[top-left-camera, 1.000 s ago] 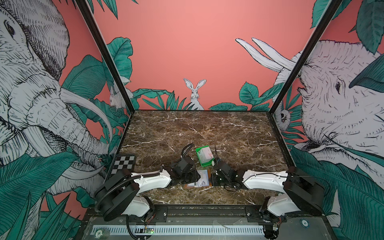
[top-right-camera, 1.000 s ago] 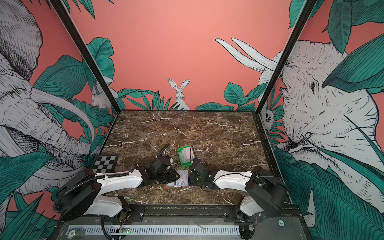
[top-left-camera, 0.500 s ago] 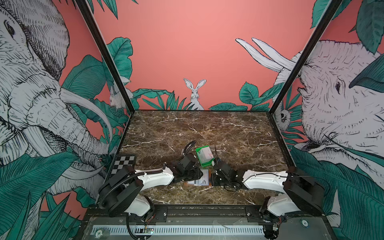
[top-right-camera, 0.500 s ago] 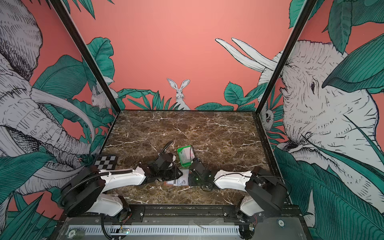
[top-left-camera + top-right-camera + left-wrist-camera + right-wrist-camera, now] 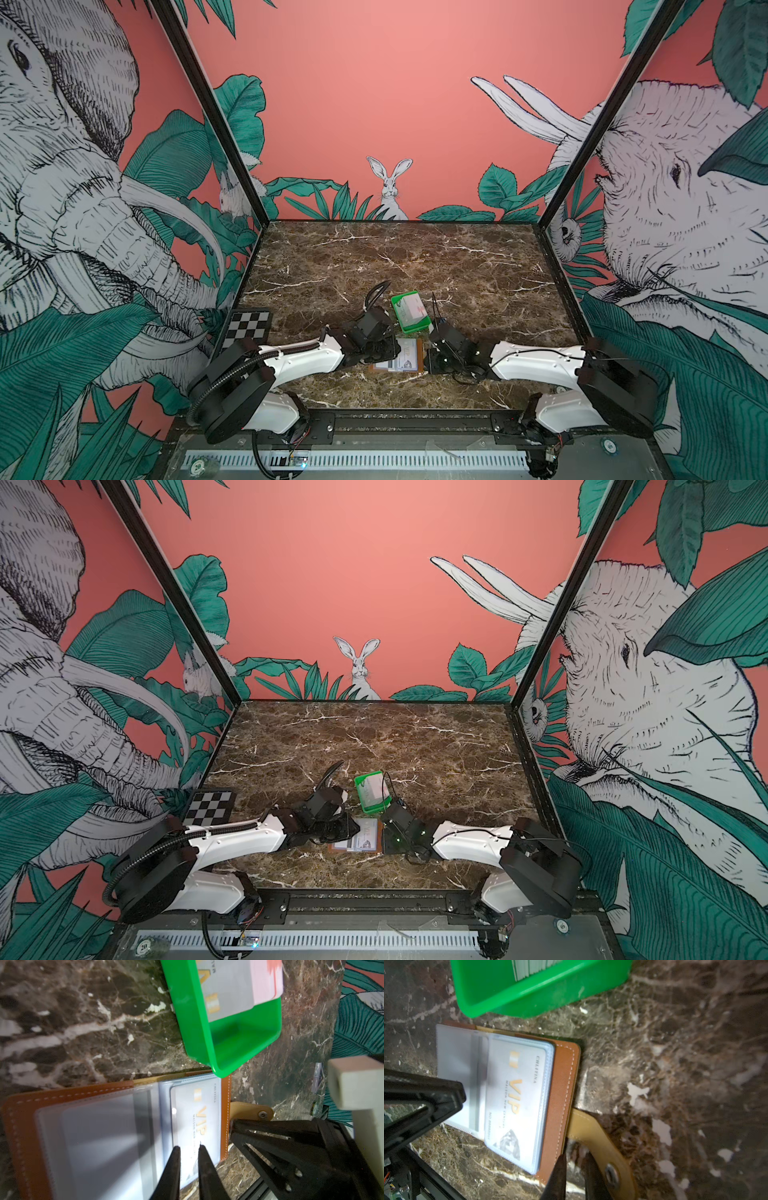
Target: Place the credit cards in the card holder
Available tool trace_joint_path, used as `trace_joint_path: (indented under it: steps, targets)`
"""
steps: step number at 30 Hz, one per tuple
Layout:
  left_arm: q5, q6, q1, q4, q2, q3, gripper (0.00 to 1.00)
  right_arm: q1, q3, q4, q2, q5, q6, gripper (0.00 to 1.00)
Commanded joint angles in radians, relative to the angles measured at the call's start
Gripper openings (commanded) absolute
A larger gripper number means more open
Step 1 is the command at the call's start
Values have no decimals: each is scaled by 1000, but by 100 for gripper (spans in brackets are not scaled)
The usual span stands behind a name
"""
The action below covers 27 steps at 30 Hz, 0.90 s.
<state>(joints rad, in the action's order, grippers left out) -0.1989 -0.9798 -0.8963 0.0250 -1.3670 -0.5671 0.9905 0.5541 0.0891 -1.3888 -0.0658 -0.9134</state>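
The tan-brown card holder lies open on the marble near the front, its clear sleeves up. One sleeve holds a white credit card with gold "VIP" print. More credit cards lie in the green tray. My left gripper hovers over the VIP card's sleeve, its jaws a narrow gap apart with nothing visibly between them. My right gripper is at the holder's right edge, narrowly open. One fingertip is by the cover's edge, the other lies across the snap tab.
The bright green tray stands just behind the holder, almost touching its far edge. A checkerboard plate lies at the left edge. Both arms reach in low from the front rail, their grippers close together over the holder.
My left gripper has stayed over the holder's sleeves, and its jaws have narrowed. The right arm and the holder have stayed put.
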Motion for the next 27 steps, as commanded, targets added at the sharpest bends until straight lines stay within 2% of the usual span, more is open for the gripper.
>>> trace_joint_path:
  steps: [1, 12, 27]
  targets:
    - [8, 12, -6, 22, -12, 9, 17, 5, -22, -6, 34, 3, -14, 17]
    - [28, 27, -15, 46, -61, -9, 11, 5, -50, -150, 52, -44, -37, 16]
    - [31, 20, -29, 45, -87, -9, 10, 4, -45, -307, -89, -113, -81, 20]
